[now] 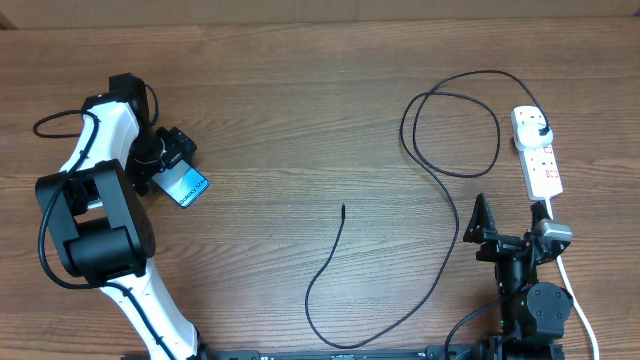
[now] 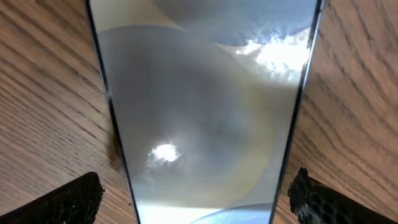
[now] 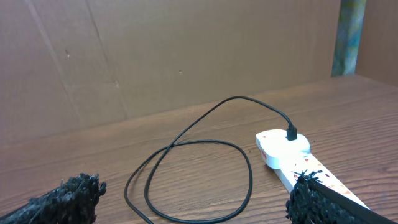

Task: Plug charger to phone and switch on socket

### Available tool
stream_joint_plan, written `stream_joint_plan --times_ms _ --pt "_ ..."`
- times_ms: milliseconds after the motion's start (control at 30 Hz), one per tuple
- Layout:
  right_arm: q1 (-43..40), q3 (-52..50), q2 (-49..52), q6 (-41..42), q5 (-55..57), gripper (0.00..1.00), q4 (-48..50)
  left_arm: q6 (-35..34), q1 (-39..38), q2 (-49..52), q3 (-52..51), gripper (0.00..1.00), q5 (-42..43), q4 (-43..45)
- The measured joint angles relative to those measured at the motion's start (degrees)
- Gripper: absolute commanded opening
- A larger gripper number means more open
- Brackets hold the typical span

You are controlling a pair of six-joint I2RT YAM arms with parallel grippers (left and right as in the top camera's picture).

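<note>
- Phone (image 2: 199,112) lies on bench (image 1: 300,100), straddled ungripped by spread left hand (image 2: 199,200).
- Charger (image 1: 343,210) plug sits in socket (image 1: 540,160); tip loose, well apart from phone.
- Right hand (image 3: 193,198) spread, empty; connecting and switching seemingly left.

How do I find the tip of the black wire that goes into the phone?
Look at the middle of the wooden table. The charger snakes there from the socket on the right, and its loose tip ends alone on bare wood, touching nothing.
</note>
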Motion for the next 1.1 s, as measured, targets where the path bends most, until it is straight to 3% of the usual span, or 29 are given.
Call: stream_joint_plan --times_ms 1100 --pt "0.0 0.0 0.0 0.0 0.0 1.0 0.0 0.2 0.0 1.3 -0.5 0.99 0.9 1.3"
